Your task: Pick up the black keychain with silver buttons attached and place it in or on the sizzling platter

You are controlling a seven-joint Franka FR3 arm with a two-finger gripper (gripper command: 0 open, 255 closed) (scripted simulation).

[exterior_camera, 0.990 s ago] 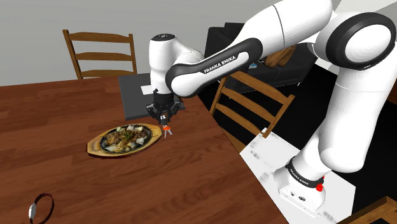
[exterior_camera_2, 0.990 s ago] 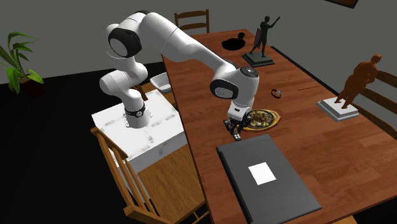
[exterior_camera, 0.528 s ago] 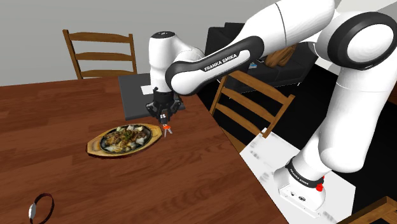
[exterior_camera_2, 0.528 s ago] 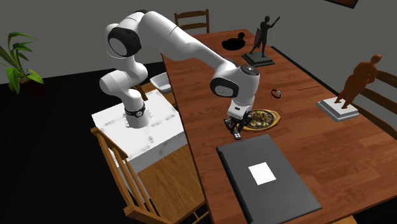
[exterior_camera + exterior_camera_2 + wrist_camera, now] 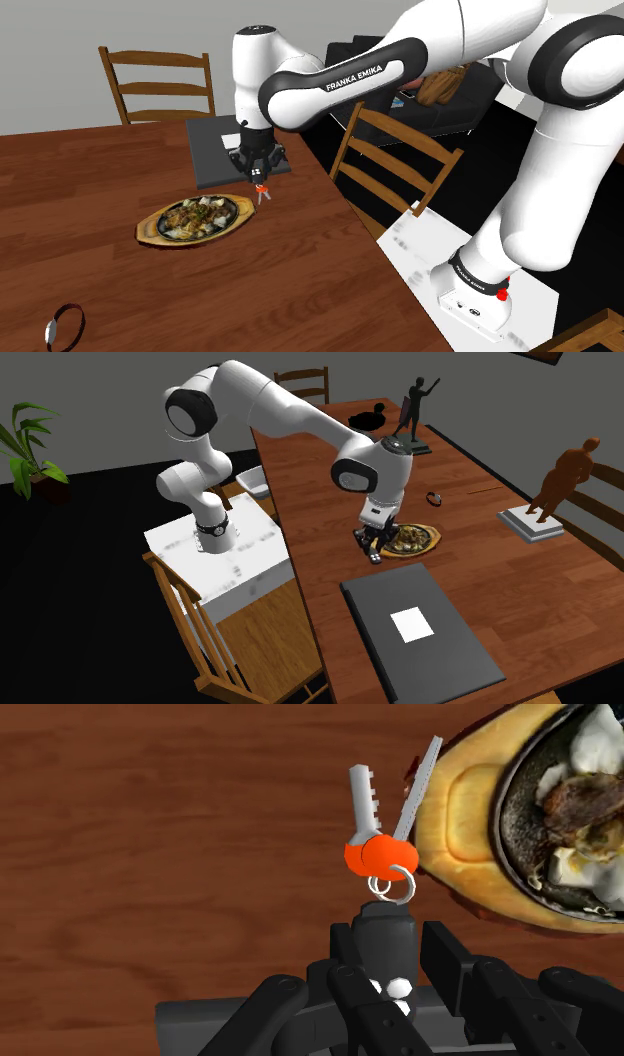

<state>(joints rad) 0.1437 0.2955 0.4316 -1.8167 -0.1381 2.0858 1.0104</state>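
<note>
Above the table (image 5: 90,170), just beside the sizzling platter (image 5: 150,232), the end effector (image 5: 258,176) hangs with its fingers pinching the black fob of the keychain (image 5: 386,919). Three pale buttons show on the fob between the fingers. From its ring dangle two keys (image 5: 365,804) with orange heads, clear of the tabletop. In the wrist view one key's tip lies over the platter's wooden base (image 5: 455,814), while the fob and the other key are over bare table. In the shoulder view the load is at the platter's right end, so the carry appears to call for a short move toward that view's left.

Possible faults, as judged from here:
- Early release: opening at this spot would probably drop the keychain on the table, or leave it straddling the wooden base.
- Snagging: the loose keys hang lowest and may swing, so a low pass could catch them on the rim and tug the fob.
- Slip: the grip appears to bear on the fob alone, so a swing could work it loose.
</note>
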